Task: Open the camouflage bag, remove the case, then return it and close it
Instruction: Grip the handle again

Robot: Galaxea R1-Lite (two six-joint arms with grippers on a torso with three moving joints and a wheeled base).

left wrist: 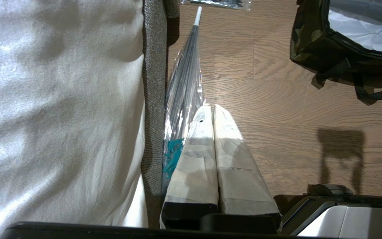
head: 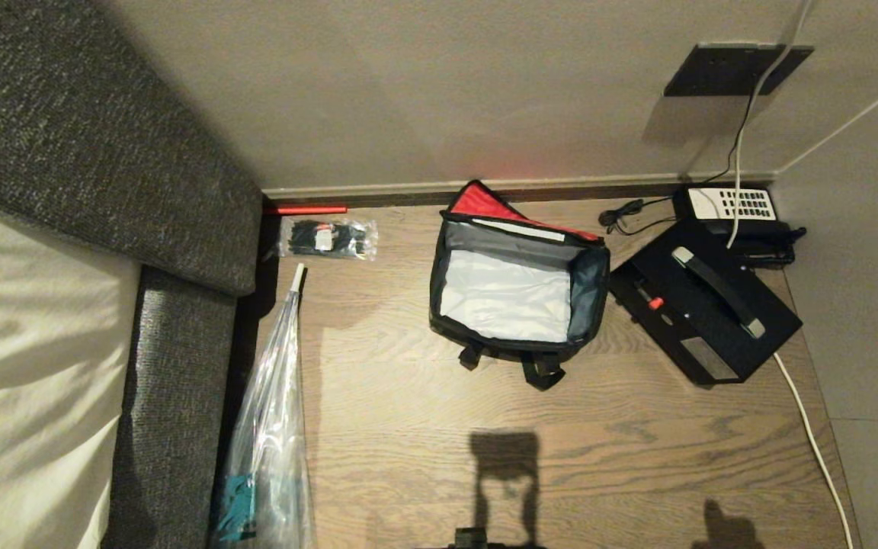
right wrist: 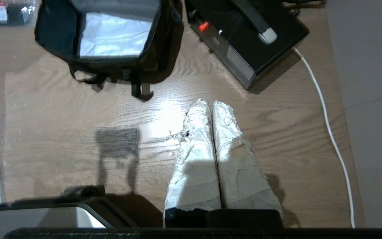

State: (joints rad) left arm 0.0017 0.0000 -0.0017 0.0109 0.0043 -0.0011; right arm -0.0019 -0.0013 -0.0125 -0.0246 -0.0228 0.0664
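Both tape-wrapped grippers, left (left wrist: 213, 108) and right (right wrist: 211, 103), hover closed above the wood floor (head: 424, 427), while the camouflage bag (head: 519, 293) gapes apparently empty, the case (head: 702, 305) just right.

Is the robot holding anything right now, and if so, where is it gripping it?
Nothing is held. The left end effector and right end effector are shut and empty above the floor; the case lies beside the open camouflage bag.
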